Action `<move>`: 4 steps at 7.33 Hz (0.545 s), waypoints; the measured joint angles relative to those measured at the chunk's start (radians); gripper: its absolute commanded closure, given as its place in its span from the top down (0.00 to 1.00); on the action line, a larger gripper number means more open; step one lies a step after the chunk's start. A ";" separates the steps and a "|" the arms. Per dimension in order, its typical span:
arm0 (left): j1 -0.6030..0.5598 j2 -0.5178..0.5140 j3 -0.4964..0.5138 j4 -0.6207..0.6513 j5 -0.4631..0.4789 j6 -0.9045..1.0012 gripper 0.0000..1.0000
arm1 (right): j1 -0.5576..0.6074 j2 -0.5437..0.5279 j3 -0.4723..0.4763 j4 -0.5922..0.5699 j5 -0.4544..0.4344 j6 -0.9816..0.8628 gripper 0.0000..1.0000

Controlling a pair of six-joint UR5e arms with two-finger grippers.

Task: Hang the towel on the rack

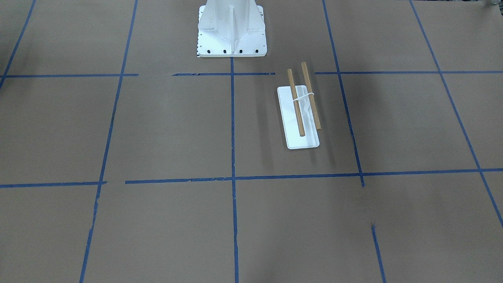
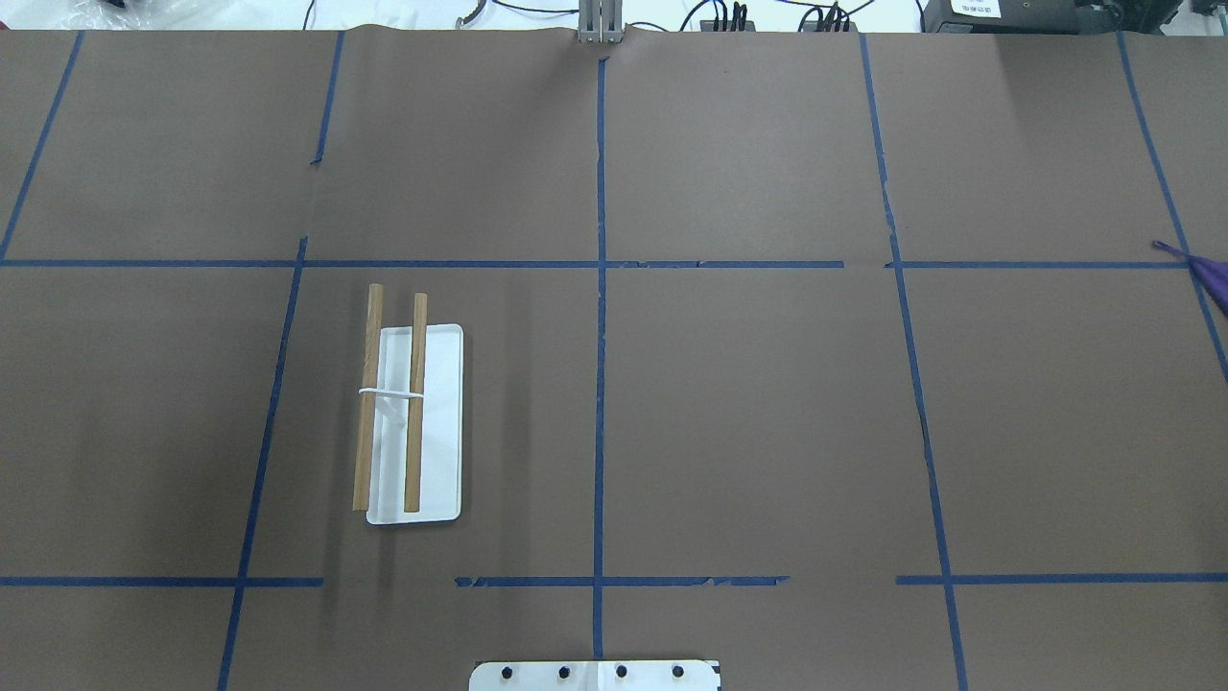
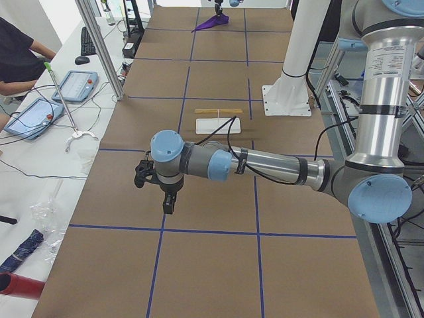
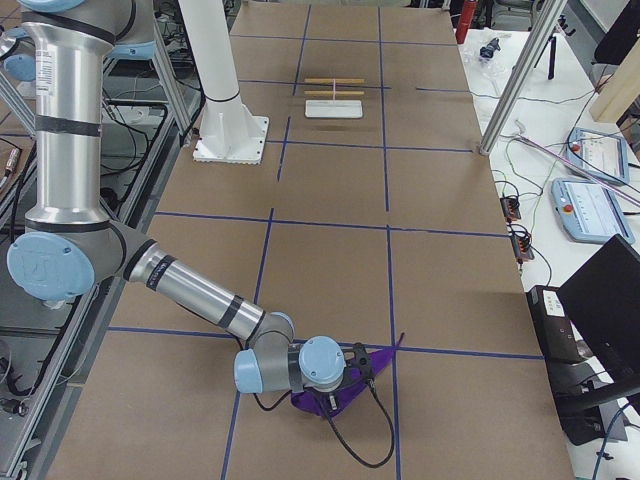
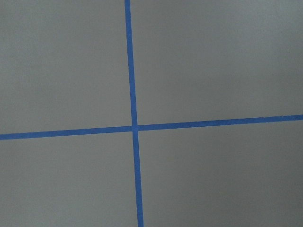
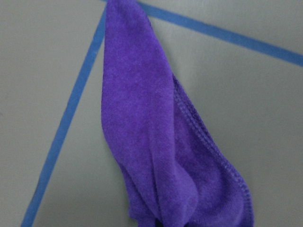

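Desk (image 2: 729,432): brown paper with a grid of blue tape lines (image 2: 601,288). The rack (image 2: 413,422) stands on the robot's left half, with two wooden dowels (image 2: 416,403) parallel over a white tray base (image 2: 443,480); nothing hangs on it. The purple towel (image 6: 151,142) is at the far right end of the desk, well apart from the rack, bunched into a long fold under the right arm's wrist. The right pincer (image 4: 372,362) sits right at the cloth, and its jaws are nearly closed on it. The left pincer (image 3: 169,202) points down over bare paper at the left end; its jaw state cannot be told. Risks, as judged: the carry spans nearly the whole desk, so a thin pinch on a fold could let the towel slip, or a trailing corner could drag. A bunched towel may land as a lump and slide off the dowels. The rack looks light, so a low approach could shove or tip it. The left arm is near that side, so the two arms could crowd each other.
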 measured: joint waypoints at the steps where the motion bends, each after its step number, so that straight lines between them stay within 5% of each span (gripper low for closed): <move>1: 0.000 0.000 0.000 0.000 -0.010 -0.001 1.00 | 0.020 0.018 0.022 -0.001 0.004 0.002 0.00; 4: 0.000 0.000 0.000 -0.008 -0.025 0.001 1.00 | 0.046 0.059 0.169 -0.008 -0.001 0.070 0.00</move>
